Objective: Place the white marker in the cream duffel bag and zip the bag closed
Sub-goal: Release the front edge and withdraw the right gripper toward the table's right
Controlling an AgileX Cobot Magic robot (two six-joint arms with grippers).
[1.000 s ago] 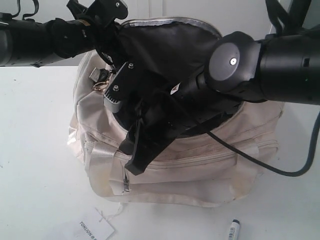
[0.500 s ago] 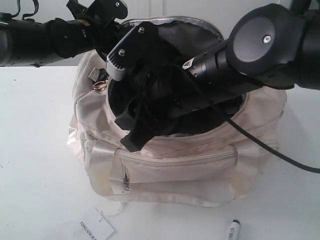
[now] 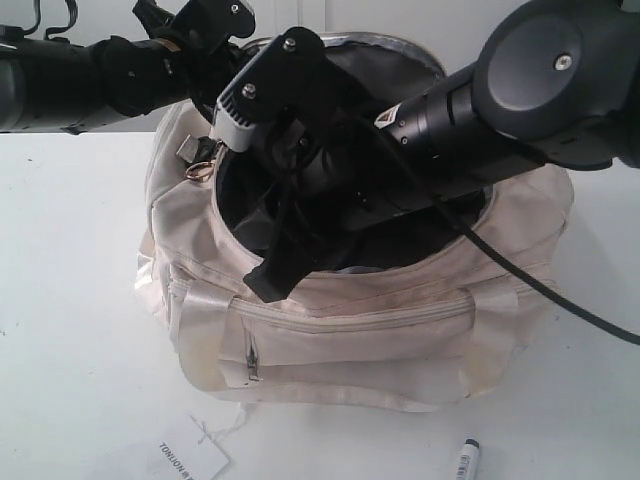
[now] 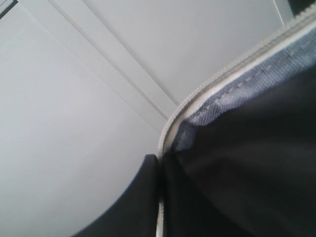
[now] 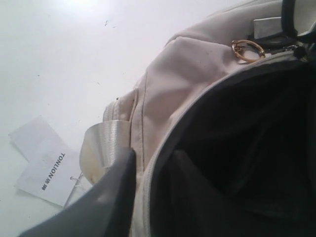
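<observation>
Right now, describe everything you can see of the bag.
The bag is soft cream fabric, slumped on a white table. Its curved top zipper is open, the flap raised behind, showing black lining. A gold ring pull hangs at one end; a front zip pocket and shiny straps face the camera. The left gripper seems to pinch the flap's edge; the right gripper reaches into the opening.
</observation>
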